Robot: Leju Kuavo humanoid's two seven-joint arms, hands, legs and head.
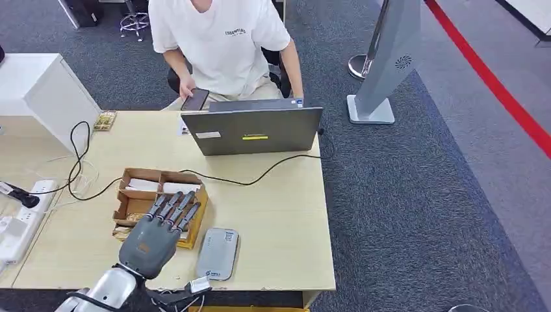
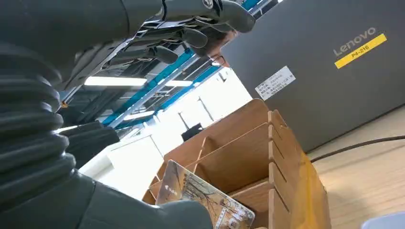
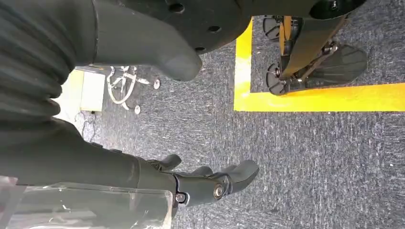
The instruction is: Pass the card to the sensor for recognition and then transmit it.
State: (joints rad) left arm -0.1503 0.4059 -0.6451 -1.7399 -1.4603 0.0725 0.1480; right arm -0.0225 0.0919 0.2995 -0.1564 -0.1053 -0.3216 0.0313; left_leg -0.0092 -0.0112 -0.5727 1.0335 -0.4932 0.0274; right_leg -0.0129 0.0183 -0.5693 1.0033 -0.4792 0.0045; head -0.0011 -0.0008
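My left hand point(image 1: 156, 237) hovers over the near end of a wooden compartment box point(image 1: 140, 179) on the desk, fingers point(image 1: 174, 208) stretched forward and apart. In the left wrist view a patterned card point(image 2: 205, 198) stands up out of the wooden box point(image 2: 248, 157), just beside my thumb point(image 2: 143, 214). The other fingers point(image 2: 191, 33) reach out well above the card, apart from it. A grey-blue card sensor point(image 1: 217, 253) lies flat to the right of the box, near the desk's front edge. My right hand point(image 3: 157, 28) hangs over the carpet, its fingers point(image 3: 215, 183) loosely bent and holding nothing.
A grey laptop point(image 1: 260, 133) stands open at the desk's far side, and a person point(image 1: 221, 39) holding a phone point(image 1: 195, 99) sits behind it. A black cable point(image 1: 260, 175) crosses the desk. A power strip point(image 1: 16, 227) lies at the left, and a grey stand point(image 1: 390, 58) is on the carpet.
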